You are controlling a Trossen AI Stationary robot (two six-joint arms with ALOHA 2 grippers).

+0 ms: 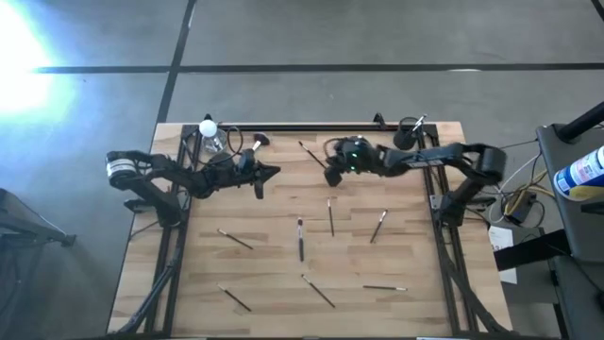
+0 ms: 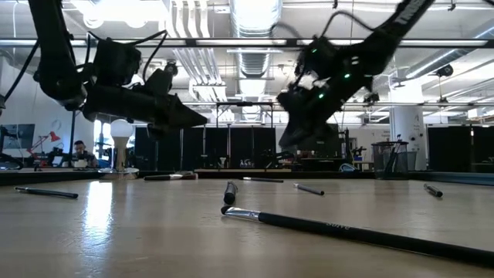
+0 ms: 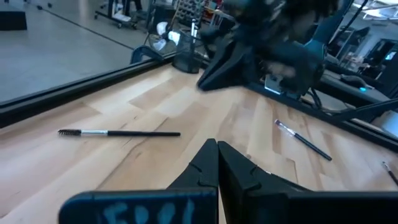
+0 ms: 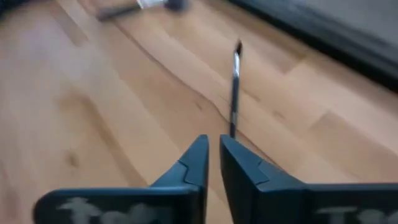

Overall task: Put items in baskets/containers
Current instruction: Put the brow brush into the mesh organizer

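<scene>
Several thin dark brushes lie flat and scattered on the wooden table, among them one point(image 1: 312, 155) near the far edge and others point(image 1: 300, 238) point(image 1: 378, 225) mid-table. The fluffy-headed brush point(image 1: 247, 143) lies at the far left. The black cup point(image 1: 406, 139) stands at the far right corner with brushes sticking out of it. My left gripper point(image 1: 274, 173) hovers shut above the far left part of the table. My right gripper point(image 1: 330, 177) hangs above the near end of the far brush point(image 4: 235, 87), its fingers apart by a slim gap point(image 4: 214, 142).
A white bulb-shaped object point(image 1: 209, 127) stands at the far left edge beside the fluffy brush. A black rail point(image 1: 311, 127) runs along the far edge. The two grippers are close to each other. A person point(image 2: 79, 148) sits far off in the room.
</scene>
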